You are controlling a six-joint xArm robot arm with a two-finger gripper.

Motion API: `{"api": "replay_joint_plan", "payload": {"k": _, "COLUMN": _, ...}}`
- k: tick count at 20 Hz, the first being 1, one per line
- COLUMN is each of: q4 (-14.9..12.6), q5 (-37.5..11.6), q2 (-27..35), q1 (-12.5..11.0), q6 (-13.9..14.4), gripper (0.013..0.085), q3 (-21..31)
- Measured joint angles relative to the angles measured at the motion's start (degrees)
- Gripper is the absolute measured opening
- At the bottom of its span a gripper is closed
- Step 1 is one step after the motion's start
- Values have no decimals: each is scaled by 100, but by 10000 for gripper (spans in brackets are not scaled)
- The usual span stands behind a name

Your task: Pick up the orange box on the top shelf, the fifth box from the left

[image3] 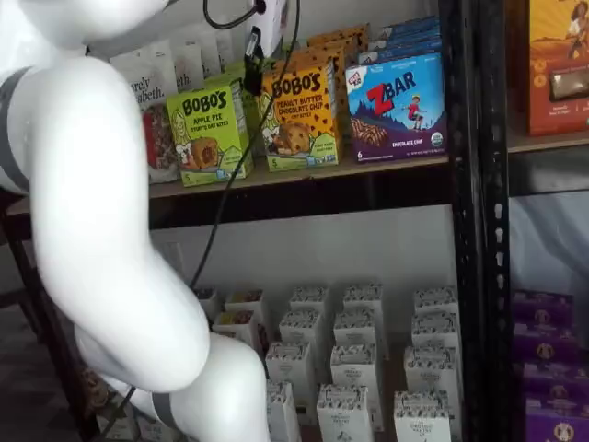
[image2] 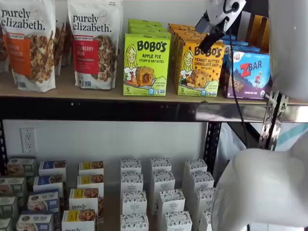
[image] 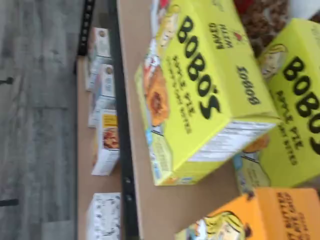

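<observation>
The orange box (image2: 199, 67) stands upright on the top shelf (image2: 72, 91), between a lime-green Bobo's box and a blue ZBar box. It shows in both shelf views (image3: 299, 120), with more orange boxes behind it. The wrist view catches only a corner of it (image: 265, 215). My gripper (image2: 208, 44) hangs just in front of the orange box's upper right part, at its top edge. Its black fingers (image3: 252, 74) show side-on, so I cannot tell whether there is a gap. No box is in them.
The lime-green Apple Pie box (image2: 146, 65) and granola bags (image2: 94, 43) stand to the left, the ZBar box (image2: 248, 74) to the right. Small white boxes (image2: 161, 197) fill the lower level. A black upright (image3: 479, 221) and the arm's white body (image3: 101, 221) stand in front.
</observation>
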Motion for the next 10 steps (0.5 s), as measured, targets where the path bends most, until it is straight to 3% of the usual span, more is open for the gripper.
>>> {"api": "replay_joint_plan", "payload": {"k": 10, "q4": -58, "q5": -850, "q2": 166, "q1": -63, "q6": -338, "gripper": 850, "q3": 198}}
